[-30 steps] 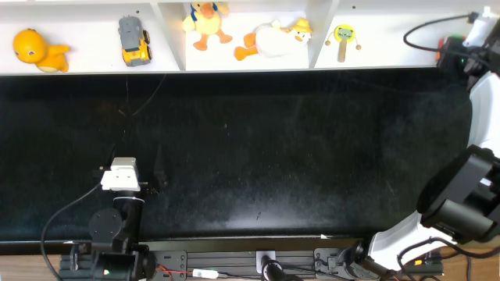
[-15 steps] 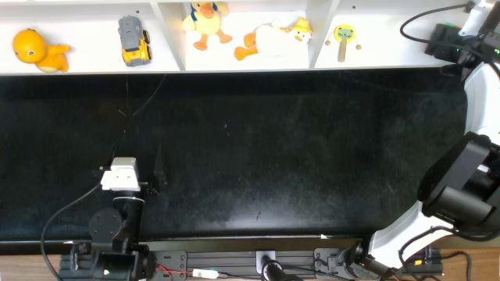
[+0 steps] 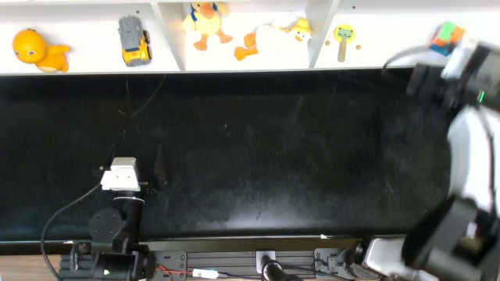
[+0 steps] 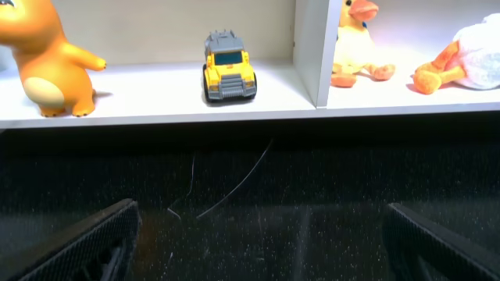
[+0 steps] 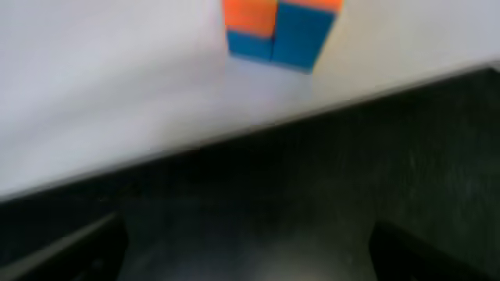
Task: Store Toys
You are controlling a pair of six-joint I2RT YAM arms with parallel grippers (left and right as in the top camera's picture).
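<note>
The left gripper [image 4: 262,209] hovers at about 8 o'clock on the table [image 3: 273,156], low over it, its dark jaws spread wide with nothing between them. The table's cover is black, matt and finely speckled, with scuffs and a few thin pale lines at 10 o'clock; whether these are scratches or threads cannot be told. From 9 o'clock through the centre to 3 o'clock the dark surface lies bare, so there is broad room between the arms.

The right gripper [image 5: 246,225] is at 2 o'clock, just short of the shelf's front edge, jaws likewise wide and holding nothing.

Along 12 o'clock runs a white shelf [image 3: 234,66], smooth and hard-edged, split by upright white walls. The left bay holds an orange dinosaur figure [image 3: 37,48] – glossy, rounded, standing – and beside it a boxy yellow toy truck [image 3: 134,40] with a grey top, nose toward the table. The middle bay holds two soft plush toys: a yellow plush duck [image 3: 206,22] sitting up, and a white plush duck [image 3: 273,39] lying on its side, orange feet out. Past the next wall lies a small rattle [image 3: 344,39] with a round yellow head, green in the middle, on a pale stick. At 1 o'clock, far along the same shelf, sits the cube [image 5: 281,27], square-edged with orange and blue faces, straight ahead of the right gripper and apart from it.
</note>
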